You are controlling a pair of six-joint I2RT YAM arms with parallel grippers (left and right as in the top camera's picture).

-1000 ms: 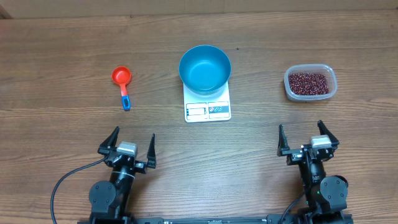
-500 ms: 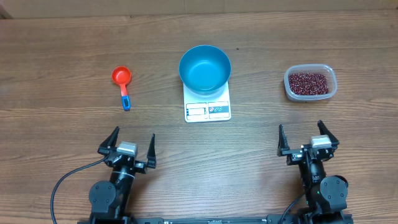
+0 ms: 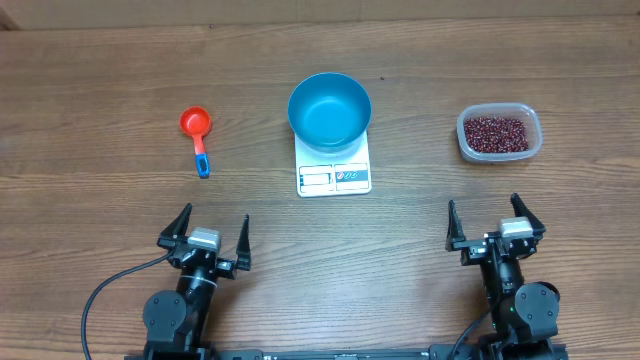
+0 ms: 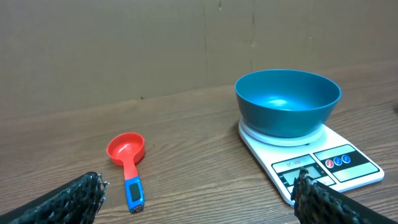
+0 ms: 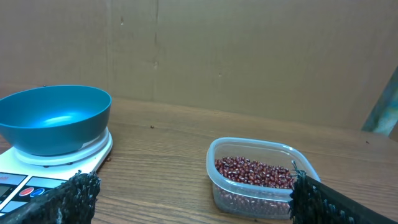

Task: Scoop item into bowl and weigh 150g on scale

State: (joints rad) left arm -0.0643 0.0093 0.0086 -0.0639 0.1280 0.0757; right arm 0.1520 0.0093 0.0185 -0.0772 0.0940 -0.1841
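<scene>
An empty blue bowl [image 3: 329,110] [image 4: 287,101] [image 5: 54,117] stands on the white scale [image 3: 334,173] [image 4: 323,163] at the table's middle. Dark red-brown beans [image 3: 494,132] [image 5: 255,172] fill a clear plastic tub [image 3: 499,133] [image 5: 261,178] at the right. A red scoop with a blue handle [image 3: 197,137] [image 4: 127,161] lies at the left. My left gripper [image 3: 211,233] [image 4: 196,194] hovers near the front edge, open and empty, below the scoop. My right gripper [image 3: 489,220] [image 5: 191,198] is open and empty too, in front of the tub.
A brown cardboard wall [image 4: 155,43] closes the far side of the wooden table [image 3: 100,100]. A black cable [image 3: 100,295] loops by the left arm's base.
</scene>
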